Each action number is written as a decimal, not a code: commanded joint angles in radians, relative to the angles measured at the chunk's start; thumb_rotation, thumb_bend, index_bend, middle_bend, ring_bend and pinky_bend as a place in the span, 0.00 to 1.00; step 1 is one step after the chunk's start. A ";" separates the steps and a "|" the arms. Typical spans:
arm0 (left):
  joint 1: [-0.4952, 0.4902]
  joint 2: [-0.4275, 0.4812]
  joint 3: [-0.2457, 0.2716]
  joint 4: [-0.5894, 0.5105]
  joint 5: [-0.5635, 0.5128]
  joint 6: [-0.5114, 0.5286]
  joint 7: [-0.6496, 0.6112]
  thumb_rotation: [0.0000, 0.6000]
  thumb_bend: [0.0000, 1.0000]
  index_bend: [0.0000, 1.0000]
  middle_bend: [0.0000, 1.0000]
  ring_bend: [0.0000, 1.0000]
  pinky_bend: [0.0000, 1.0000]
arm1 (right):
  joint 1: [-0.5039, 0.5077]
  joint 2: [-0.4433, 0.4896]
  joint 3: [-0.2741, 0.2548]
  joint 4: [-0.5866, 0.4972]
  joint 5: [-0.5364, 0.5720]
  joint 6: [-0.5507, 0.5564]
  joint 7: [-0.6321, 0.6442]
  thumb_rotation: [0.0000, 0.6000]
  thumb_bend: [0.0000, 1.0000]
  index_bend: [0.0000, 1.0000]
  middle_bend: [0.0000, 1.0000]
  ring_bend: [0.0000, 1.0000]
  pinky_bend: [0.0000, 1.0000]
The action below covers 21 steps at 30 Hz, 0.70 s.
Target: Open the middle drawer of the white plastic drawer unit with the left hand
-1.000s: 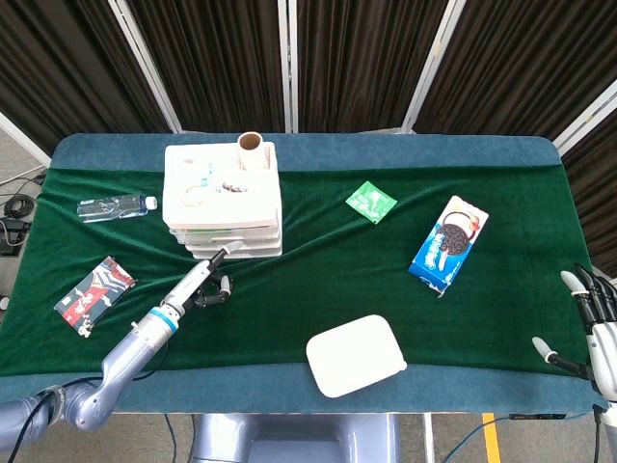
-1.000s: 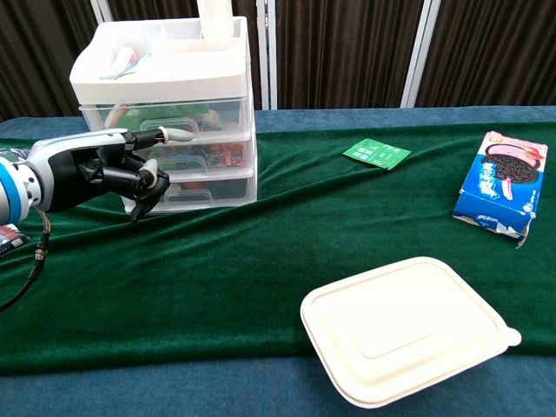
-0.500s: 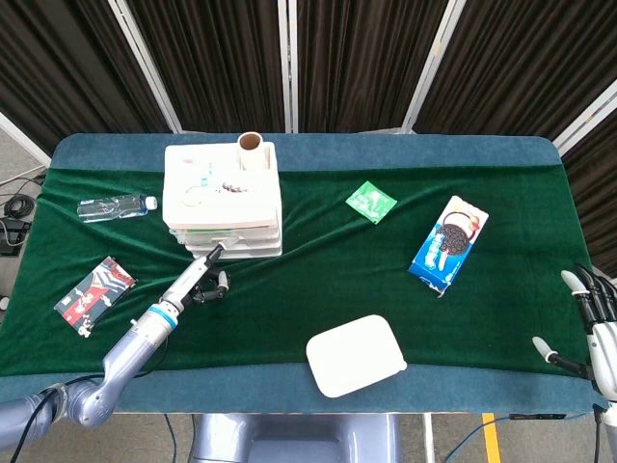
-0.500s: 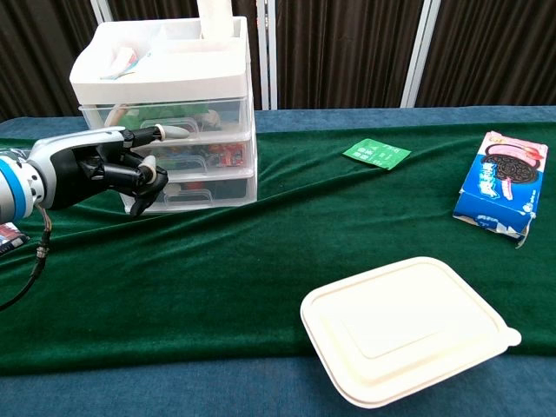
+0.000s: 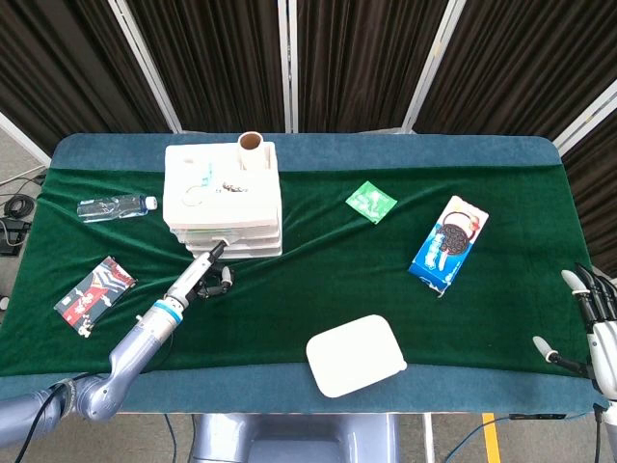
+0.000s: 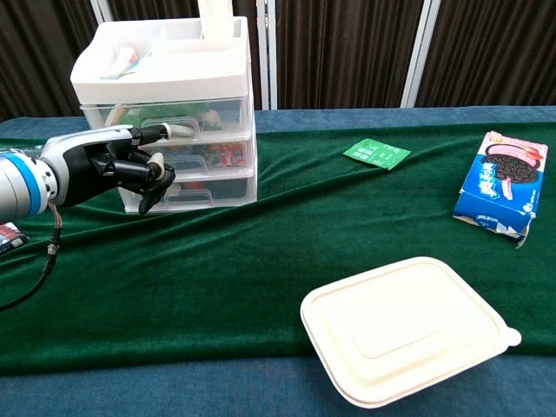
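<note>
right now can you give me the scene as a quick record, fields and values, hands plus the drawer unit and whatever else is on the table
left hand: at the front of the drawer unit, one finger extended to the top drawer, other fingers curled, holding nothing
right hand: at the table's right edge, fingers apart, idle
drawer unit: white, three drawers
middle drawer: looks closed
on the unit: cardboard tube
other items: water bottle, green packet, cookie box, white lidded container

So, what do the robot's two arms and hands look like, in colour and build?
The left arm is silver-grey metal with a blue ring at the wrist and a thin black cable beneath. The left hand has a silver back, black fingers and pale fingertips. The right hand is grey-white with dark parts and pale fingertips; its arm hardly shows.
</note>
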 commanded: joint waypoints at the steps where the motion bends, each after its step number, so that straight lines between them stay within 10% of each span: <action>1: -0.004 -0.001 -0.002 -0.001 -0.004 -0.006 0.000 1.00 0.88 0.00 0.77 0.63 0.66 | 0.000 0.000 0.000 0.000 -0.001 0.000 -0.001 1.00 0.08 0.05 0.00 0.00 0.00; 21: 0.012 0.020 0.019 -0.030 0.035 -0.006 -0.018 1.00 0.88 0.16 0.77 0.63 0.66 | -0.001 0.000 0.000 -0.003 -0.002 0.004 -0.005 1.00 0.08 0.05 0.00 0.00 0.00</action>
